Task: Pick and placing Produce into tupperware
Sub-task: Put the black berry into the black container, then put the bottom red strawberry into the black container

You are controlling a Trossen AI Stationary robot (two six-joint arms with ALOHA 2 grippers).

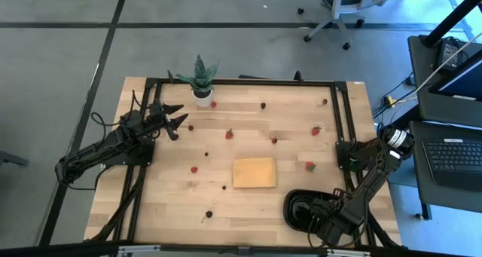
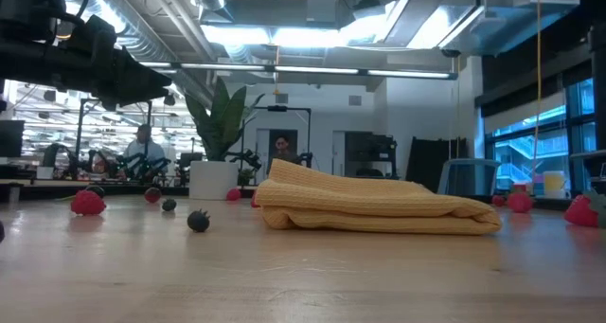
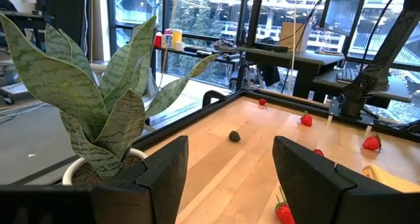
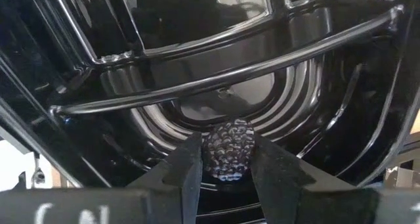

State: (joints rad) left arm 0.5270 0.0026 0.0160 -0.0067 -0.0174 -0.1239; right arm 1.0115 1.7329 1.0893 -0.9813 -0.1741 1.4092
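Right end effector (image 4: pixel 226 159) pinches a dark berry (image 4: pixel 228 148) over the black tray (image 4: pixel 315 106) — release low, inside the compartment.

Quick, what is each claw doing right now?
Left gripper: open, empty, near the potted plant.
Right gripper: shut on a dark berry, over the black tray.

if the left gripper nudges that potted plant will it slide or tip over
Probably tip rather than slide: the potted plant carries tall stiff leaves over a small white pot, so it looks top-heavy. The left gripper, open, sits beside it at leaf height, so a push there would likely lever it over. The wood table looks smooth, so low nudges might slide it.
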